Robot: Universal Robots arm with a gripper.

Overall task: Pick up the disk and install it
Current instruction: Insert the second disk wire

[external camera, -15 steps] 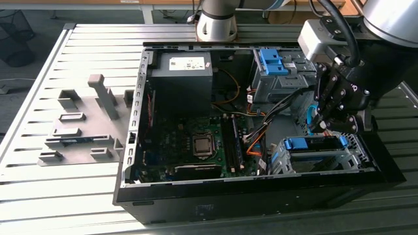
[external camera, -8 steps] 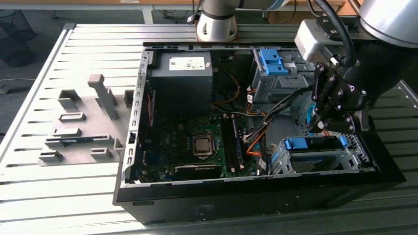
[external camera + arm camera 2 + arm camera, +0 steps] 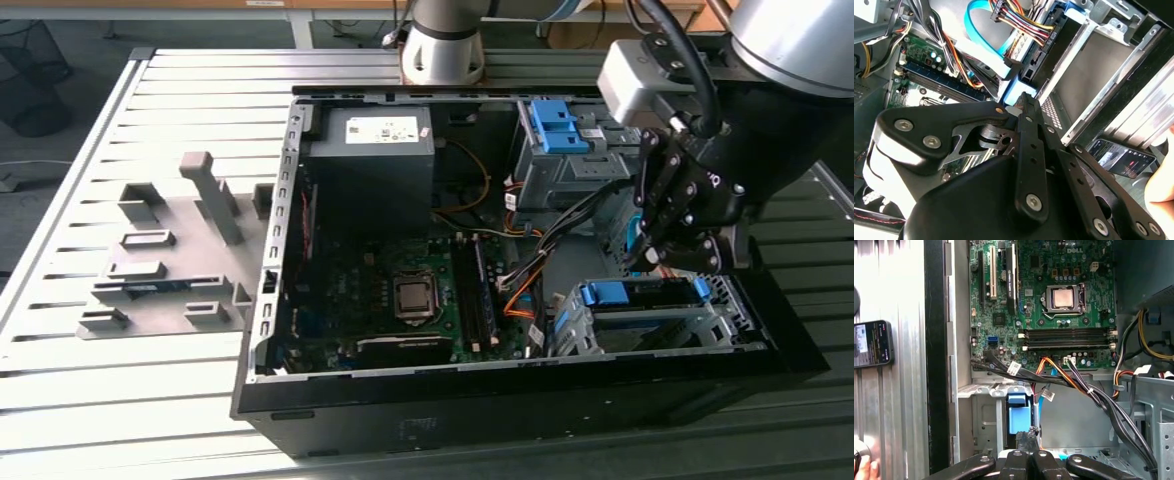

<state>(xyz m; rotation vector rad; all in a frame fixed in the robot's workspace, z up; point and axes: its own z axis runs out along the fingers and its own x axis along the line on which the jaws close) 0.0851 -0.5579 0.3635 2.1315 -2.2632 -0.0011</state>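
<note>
The gripper [image 3: 683, 262], its jaws closed together and empty, hangs just above the disk [image 3: 638, 293] seated in the case's front-corner drive cage [image 3: 603, 330], so installation looks nearly complete.

A ribbed, pale matt metal table [image 3: 80, 370] is seen at the exterior view's lower left. The computer case [image 3: 534, 405] is finished in matt black. Bare grey metal forms the drive cage [image 3: 667, 325], glossy blue plastic its clip [image 3: 621, 293].
</note>
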